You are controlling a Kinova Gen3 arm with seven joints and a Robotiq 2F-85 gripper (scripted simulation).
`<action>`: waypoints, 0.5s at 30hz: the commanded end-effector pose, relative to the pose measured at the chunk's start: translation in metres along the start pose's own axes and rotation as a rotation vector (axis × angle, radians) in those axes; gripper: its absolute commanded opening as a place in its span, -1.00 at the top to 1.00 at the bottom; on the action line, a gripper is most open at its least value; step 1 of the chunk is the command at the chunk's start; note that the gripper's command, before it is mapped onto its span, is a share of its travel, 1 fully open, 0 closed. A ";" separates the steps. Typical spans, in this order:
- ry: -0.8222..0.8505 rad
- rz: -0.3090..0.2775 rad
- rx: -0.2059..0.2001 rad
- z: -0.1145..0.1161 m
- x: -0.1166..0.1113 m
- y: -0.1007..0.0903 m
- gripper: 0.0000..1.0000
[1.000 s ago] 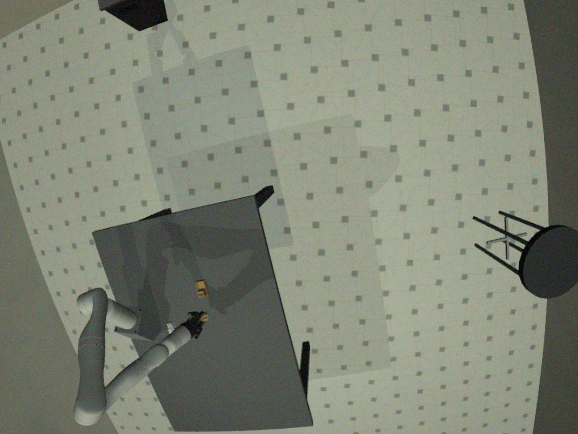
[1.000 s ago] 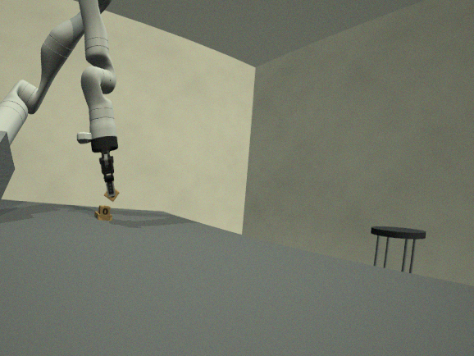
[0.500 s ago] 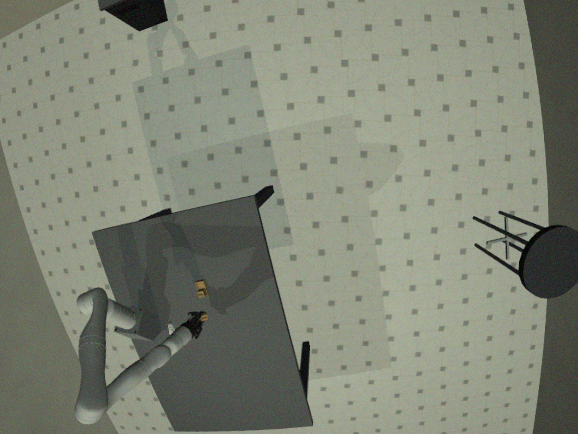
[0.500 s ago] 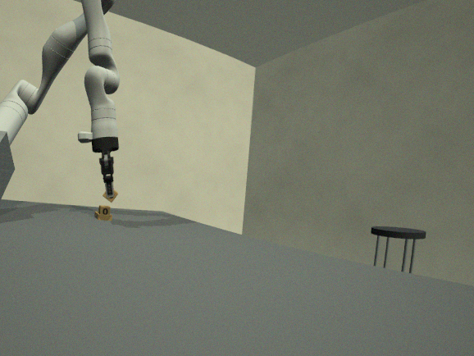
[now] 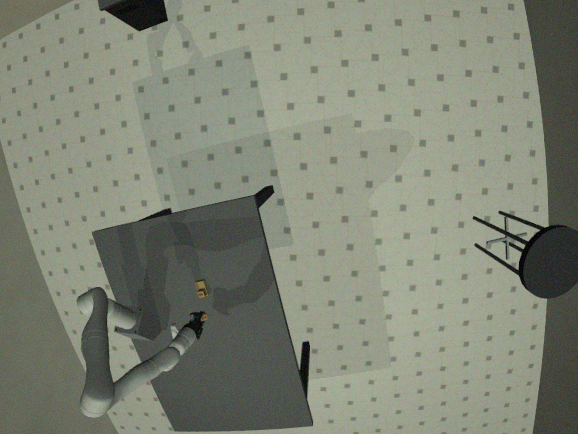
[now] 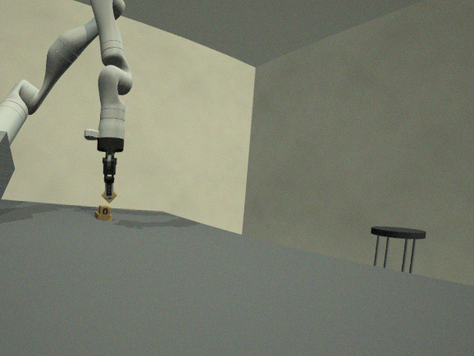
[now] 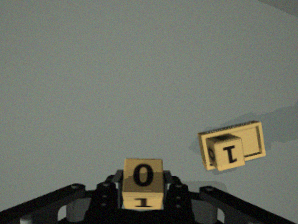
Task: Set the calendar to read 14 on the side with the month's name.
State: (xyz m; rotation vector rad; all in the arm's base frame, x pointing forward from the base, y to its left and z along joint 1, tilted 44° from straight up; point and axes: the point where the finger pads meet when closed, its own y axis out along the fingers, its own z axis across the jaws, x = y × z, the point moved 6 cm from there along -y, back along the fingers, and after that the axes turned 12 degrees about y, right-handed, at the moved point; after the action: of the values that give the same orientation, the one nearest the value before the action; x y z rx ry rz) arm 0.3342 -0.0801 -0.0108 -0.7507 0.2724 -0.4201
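Right of the pinched 0/1 cube [image 5: 204, 317] [image 6: 109, 196] [image 7: 143, 176] in the wrist view lies the calendar tray [image 5: 200, 283] [image 6: 97, 215] [image 7: 259, 130], 1 cube [image 5: 201, 294] [image 6: 105, 211] [image 7: 230, 154] inside. The Robotiq gripper [image 5: 201, 319] [image 6: 109, 194] [image 7: 143, 181] likely must cross toward its free half.

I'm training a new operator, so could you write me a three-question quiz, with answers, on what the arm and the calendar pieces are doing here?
1. True or false: the gripper is shut on a cube.
2. How many cubes stand in the tray? A: none; B: one; C: two.
3. Fill in: in the wrist view, the upper of the two digits seen on the held cube is a ___.

Key: 1 true; 2 B; 3 zero.
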 end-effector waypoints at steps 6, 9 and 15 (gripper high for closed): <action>-0.017 0.056 -0.028 0.004 0.010 -0.002 0.43; -0.017 0.070 -0.033 0.005 0.012 -0.003 0.43; -0.017 0.079 -0.035 0.006 0.013 -0.004 0.43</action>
State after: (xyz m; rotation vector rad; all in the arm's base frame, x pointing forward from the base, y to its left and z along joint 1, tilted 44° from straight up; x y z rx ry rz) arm 0.3447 -0.0841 -0.0058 -0.7702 0.2965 -0.3374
